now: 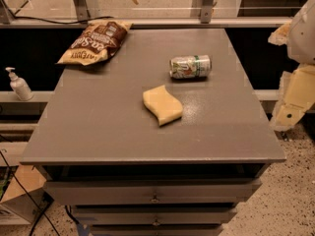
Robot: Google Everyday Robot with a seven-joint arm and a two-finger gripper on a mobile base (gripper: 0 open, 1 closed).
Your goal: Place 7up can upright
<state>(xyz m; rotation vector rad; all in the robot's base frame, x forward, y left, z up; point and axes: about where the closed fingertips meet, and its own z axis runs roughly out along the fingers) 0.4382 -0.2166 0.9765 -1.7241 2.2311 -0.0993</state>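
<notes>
While 7up can [190,66] lies sideways, gripper [293,102] seemingly at right edge, apart

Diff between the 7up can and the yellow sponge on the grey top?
The silver-green aluminium 7up can is cylindrical, lying on its side; the yellow wavy sponge is flat, nearer the front. Both rest on the grey tabletop, apart; the gripper hangs beyond its right edge.

Near and left stretches of the table [93,132] lie free.
Can [190,66] lies right of centre, sponge [163,104] nearer at centre, bag [95,42] far left; gripper [291,100] hangs off the right edge.
</notes>
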